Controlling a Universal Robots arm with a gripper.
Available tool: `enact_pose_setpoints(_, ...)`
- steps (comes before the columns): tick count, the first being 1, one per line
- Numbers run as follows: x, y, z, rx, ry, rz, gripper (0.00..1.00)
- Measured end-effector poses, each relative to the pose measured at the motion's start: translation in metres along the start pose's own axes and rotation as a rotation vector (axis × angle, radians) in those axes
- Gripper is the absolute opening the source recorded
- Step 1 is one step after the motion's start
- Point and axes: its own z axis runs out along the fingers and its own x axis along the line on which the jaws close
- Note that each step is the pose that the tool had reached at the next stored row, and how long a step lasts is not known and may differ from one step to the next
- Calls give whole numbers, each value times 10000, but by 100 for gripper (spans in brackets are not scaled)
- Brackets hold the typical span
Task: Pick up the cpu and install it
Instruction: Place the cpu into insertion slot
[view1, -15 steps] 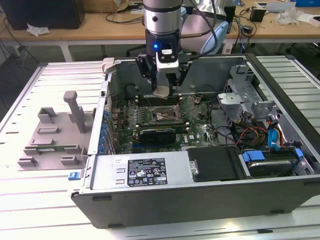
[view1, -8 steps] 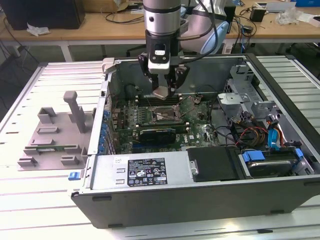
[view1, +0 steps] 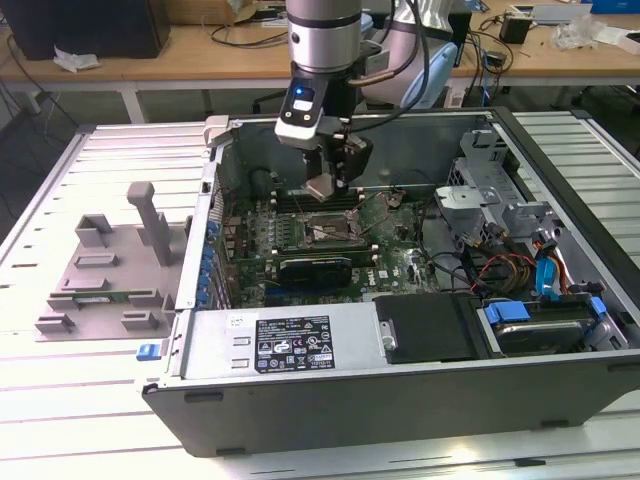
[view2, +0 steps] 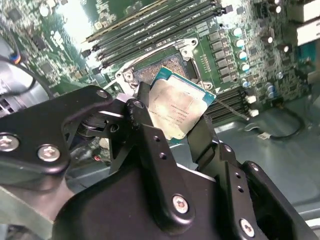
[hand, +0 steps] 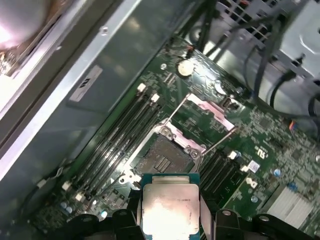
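My gripper (view1: 322, 186) hangs inside the open computer case (view1: 560, 160), shut on the cpu (view1: 321, 188), a small square chip with a silvery metal top. In both wrist views the cpu (view2: 175, 107) (hand: 170, 205) sits between the two black fingers (view2: 146, 102), held by opposite edges. The open processor socket (view1: 322, 230) (hand: 162, 157) (view2: 167, 65) lies on the green motherboard directly below, its contact field bare. The chip is above the socket and not touching it.
The socket's metal load plate (hand: 207, 112) stands folded open. Memory slots (hand: 120, 135) flank the socket. A bank of black memory slots (view1: 315, 268) lies just in front. Cables (view1: 500, 270) and a drive cage (view1: 500, 200) fill the exterior view's right. A grey tray (view1: 100, 270) lies outside the case.
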Motion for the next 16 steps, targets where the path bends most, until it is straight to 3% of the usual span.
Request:
enact_pose_setpoints(12,0,0,22,32,-65,2560,54)
enact_pose_setpoints(16,0,-1,32,49,-96,3770,54)
